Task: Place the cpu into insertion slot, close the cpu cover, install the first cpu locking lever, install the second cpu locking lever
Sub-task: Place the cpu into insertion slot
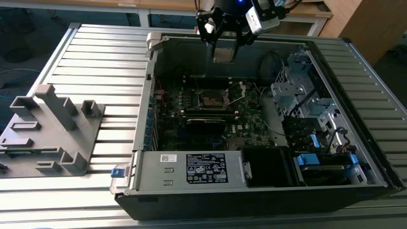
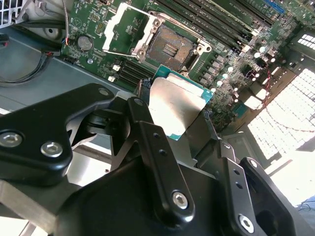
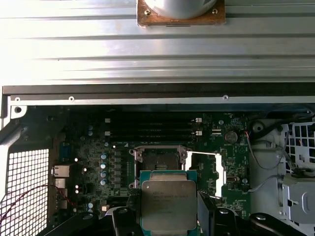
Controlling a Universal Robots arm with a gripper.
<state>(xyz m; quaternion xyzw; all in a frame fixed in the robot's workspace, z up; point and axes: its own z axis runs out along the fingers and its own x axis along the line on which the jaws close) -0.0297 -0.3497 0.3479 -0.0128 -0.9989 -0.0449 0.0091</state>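
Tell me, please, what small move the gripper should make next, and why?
Probably bring the cpu squarely above the insertion slot. The gripper holds it high over the computer case in the exterior view; in the first wrist view the socket lies empty, mostly uncovered by the chip, its cpu cover swung open.

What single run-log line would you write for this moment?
gripper: shut on cpu | cpu: aloft, not seated | insertion slot: empty | cpu cover: open
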